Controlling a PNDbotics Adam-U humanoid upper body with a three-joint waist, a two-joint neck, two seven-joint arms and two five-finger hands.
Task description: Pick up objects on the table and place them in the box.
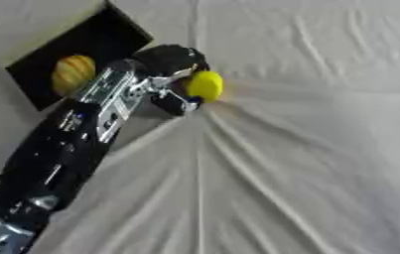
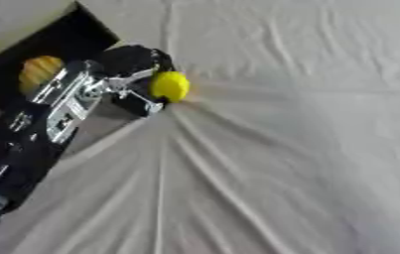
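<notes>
Soft even light, faint shadows, overall blur

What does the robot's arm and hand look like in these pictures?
The left arm is a long black limb with silver metal plates near the wrist and at its lower end. The left hand is black with silver parts. The right arm does not show.

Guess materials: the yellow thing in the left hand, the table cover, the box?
Yellow object: smooth, evenly coloured, rounded; looks like plastic or a lemon-like fruit, can't tell which. The left hand is curled round it.
Table cover: pale cloth, matte, with long creases radiating from the hand.
Box: black and matte inside, rigid straight edges; possibly plastic or card. A ribbed orange-yellow item lies in it.
</notes>
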